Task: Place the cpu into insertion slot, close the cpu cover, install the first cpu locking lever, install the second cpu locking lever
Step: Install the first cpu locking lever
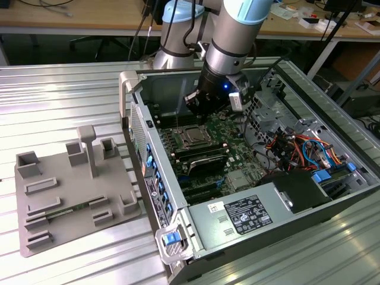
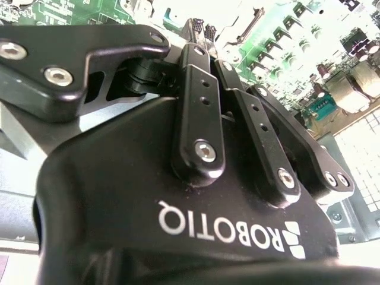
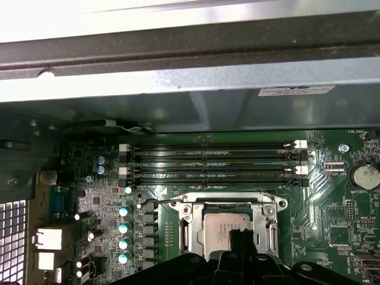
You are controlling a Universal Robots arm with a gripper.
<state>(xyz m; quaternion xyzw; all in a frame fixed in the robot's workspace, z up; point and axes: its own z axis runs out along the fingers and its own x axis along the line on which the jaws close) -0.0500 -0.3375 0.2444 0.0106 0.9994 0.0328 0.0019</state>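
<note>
Worked over a ribbed metal table (image 1: 71, 89), with an opened computer case (image 1: 133, 89) across the middle of the exterior view and a grey fixture tray (image 1: 77, 196) toward the exterior view's left. Reached down into the case with the arm, gripper (image 1: 203, 119) poised directly above the motherboard's socket area.

Found the cpu (image 3: 228, 228) already seated in the insertion slot (image 3: 228, 199), silvery top showing through the window of the cpu cover (image 3: 270, 234), which looked to be lying flat around the chip. Kept the fingers pressed together into one narrow tip, gripper (image 3: 240, 237) over the near edge of the chip in the first wrist view, gripper (image 2: 199, 27) likewise drawn closed in the second wrist view. Held nothing between them. Could not tell whether the tip touched the metal or hovered just above it.

Noted a thin wire locking lever (image 3: 154, 203) beside the slot, near the memory slots (image 3: 214, 160); could not tell whether hooked.

Judged the work to call for a gentle, straight downward press on the frame rather than the chip, then a steady sweep on the wire without sideways slip.
</note>
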